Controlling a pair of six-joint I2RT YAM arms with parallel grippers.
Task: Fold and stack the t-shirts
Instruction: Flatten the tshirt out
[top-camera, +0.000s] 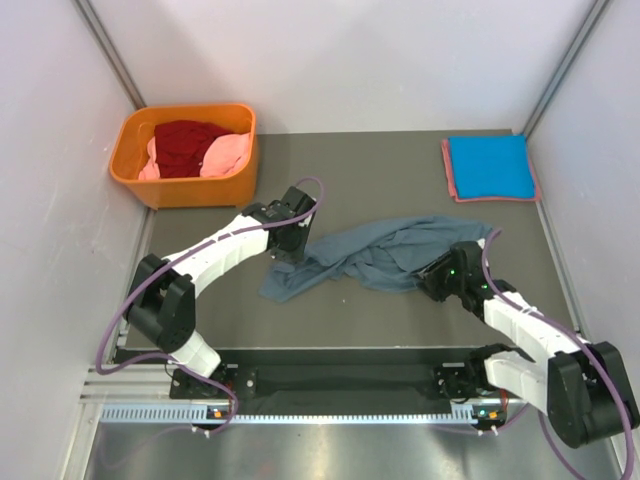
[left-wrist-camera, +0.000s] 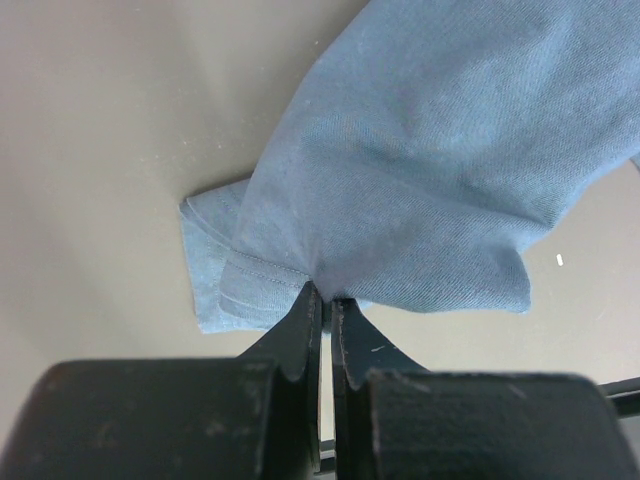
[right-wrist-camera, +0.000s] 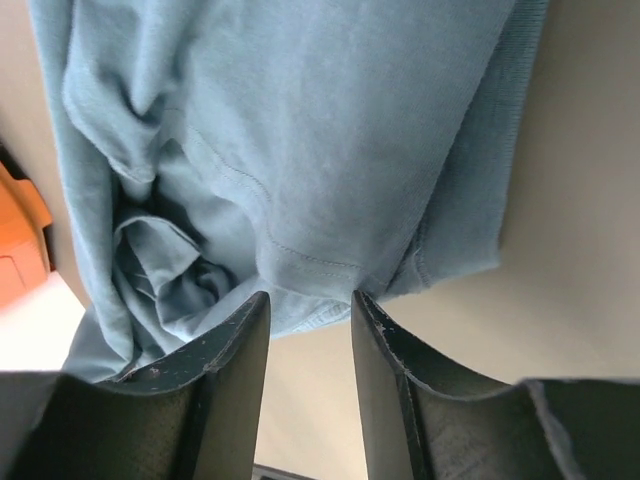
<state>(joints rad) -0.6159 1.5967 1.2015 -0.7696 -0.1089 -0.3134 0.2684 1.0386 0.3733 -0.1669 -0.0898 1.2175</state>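
Observation:
A slate grey-blue t-shirt (top-camera: 385, 252) lies crumpled across the middle of the table. My left gripper (top-camera: 290, 245) is shut on its left edge; the left wrist view shows the fingertips (left-wrist-camera: 312, 300) pinching a fold of the cloth (left-wrist-camera: 430, 160) beside a hemmed corner. My right gripper (top-camera: 440, 272) is open at the shirt's right end, with its fingertips (right-wrist-camera: 250, 310) at a stitched hem of the shirt (right-wrist-camera: 290, 150). A folded bright blue t-shirt (top-camera: 488, 165) lies on a salmon-red one at the back right. Dark red (top-camera: 188, 145) and pink (top-camera: 228, 155) t-shirts lie in the orange basket (top-camera: 180, 188).
The orange basket stands at the table's back left corner, close behind my left arm. A corner of it shows at the left edge of the right wrist view (right-wrist-camera: 20, 240). White walls close in the table (top-camera: 380, 160) on the left, back and right.

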